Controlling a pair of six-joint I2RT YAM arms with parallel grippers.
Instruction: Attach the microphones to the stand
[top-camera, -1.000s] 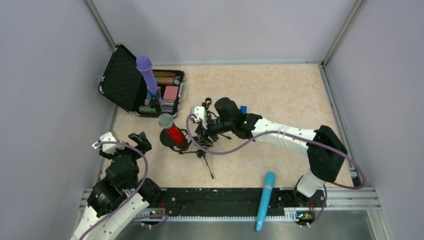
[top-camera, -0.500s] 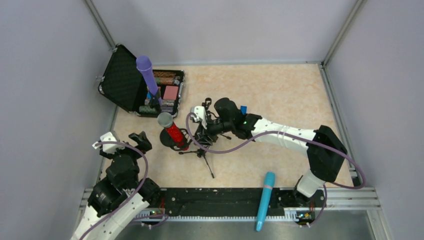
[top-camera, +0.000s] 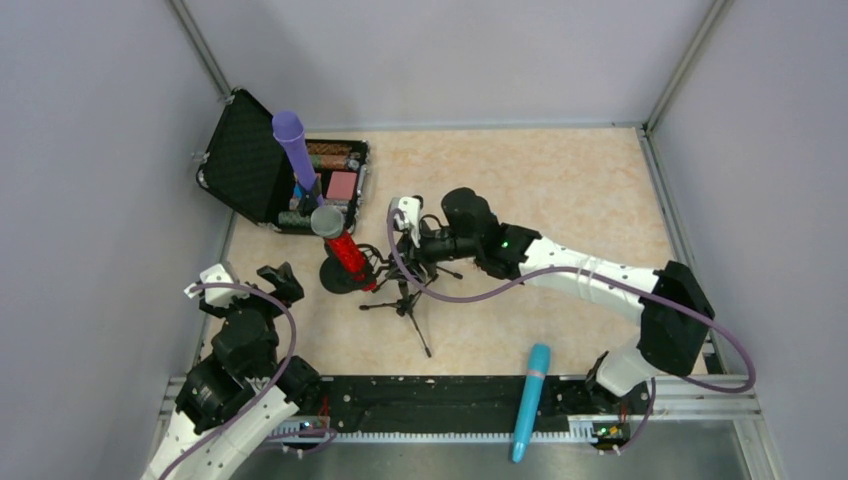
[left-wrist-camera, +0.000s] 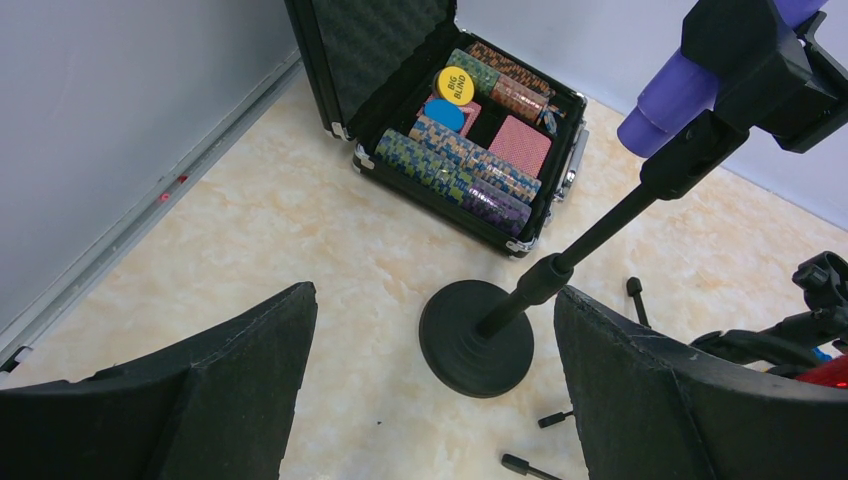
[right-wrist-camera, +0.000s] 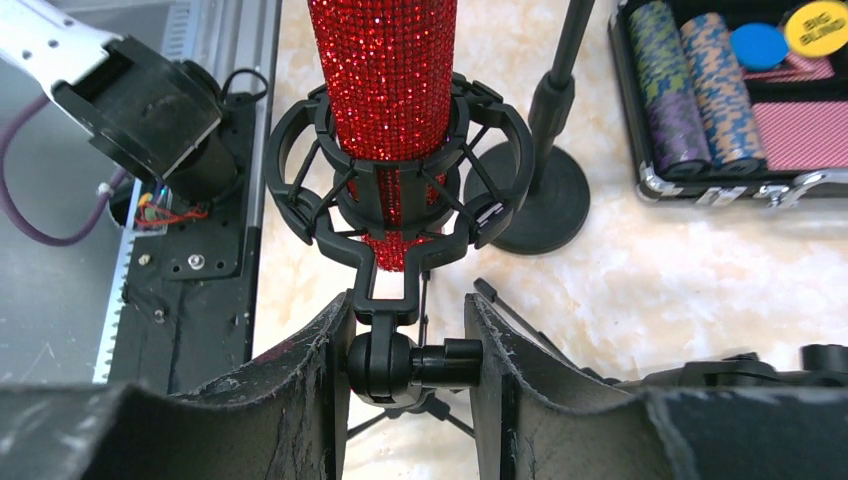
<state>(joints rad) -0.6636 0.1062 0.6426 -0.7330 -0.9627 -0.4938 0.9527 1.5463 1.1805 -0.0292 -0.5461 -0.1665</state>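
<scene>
Progress: purple microphone (top-camera: 291, 140) clipped upper left, red microphone (top-camera: 348, 258) in shock mount (right-wrist-camera: 375, 275) at centre, cyan-blue microphone (top-camera: 531, 400) unattached at bottom | right gripper (right-wrist-camera: 408, 335) pinches shock-mount joint (right-wrist-camera: 378, 362) | left gripper (left-wrist-camera: 435, 300) spread, empty

Left packed, far right open.
Case (top-camera: 245, 170), round-base stand (top-camera: 331, 281) and tripod stand (top-camera: 411, 312) crowd mid-left, barely a gap between them; bare table (top-camera: 560, 180) at the far right gives passage.
</scene>
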